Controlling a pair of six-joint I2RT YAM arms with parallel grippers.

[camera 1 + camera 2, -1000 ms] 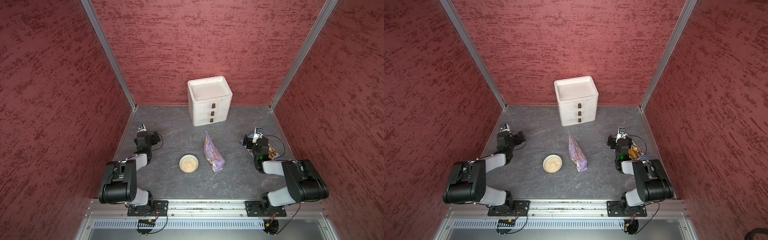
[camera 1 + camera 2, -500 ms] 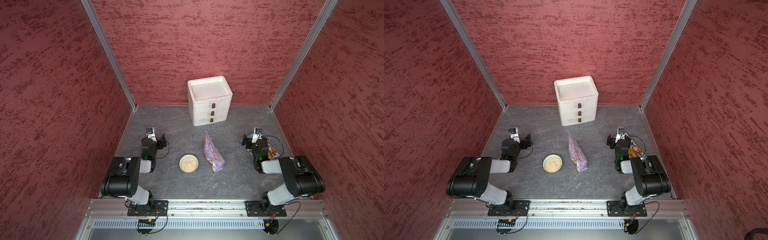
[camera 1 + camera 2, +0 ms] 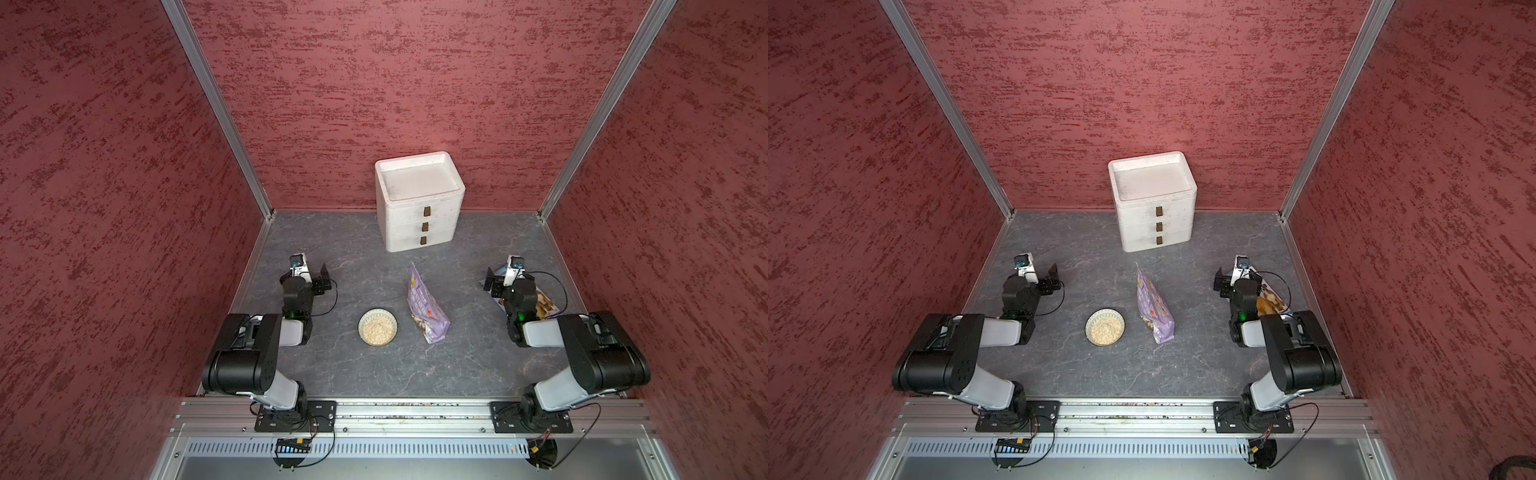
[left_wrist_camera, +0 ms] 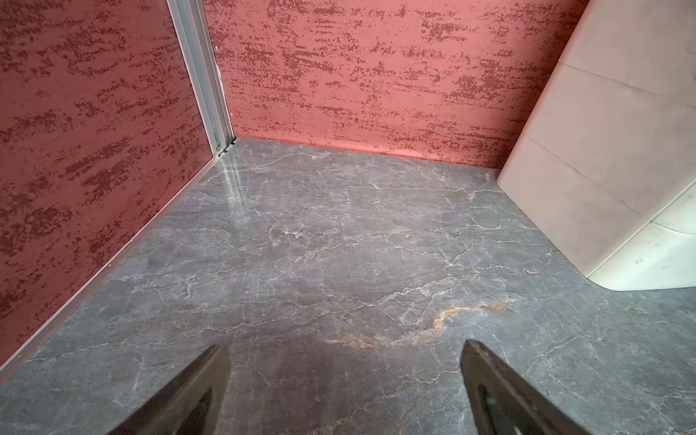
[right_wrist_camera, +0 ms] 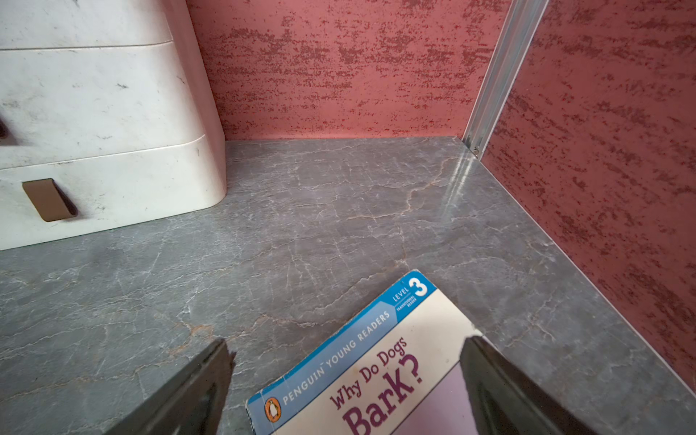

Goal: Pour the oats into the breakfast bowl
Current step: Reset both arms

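Both top views look steeply down from high in front, sharing the whole grey marbled desk (image 3: 374, 374). Each wrist view sits low, facing the back; both catch the white foam drawer box (image 4: 602, 150).

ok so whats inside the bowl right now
The breakfast bowl holds a heap of pale beige oats, seen in both top views. They cover its floor, so anything beneath them cannot be seen. Only the inner wall near the rim shows.
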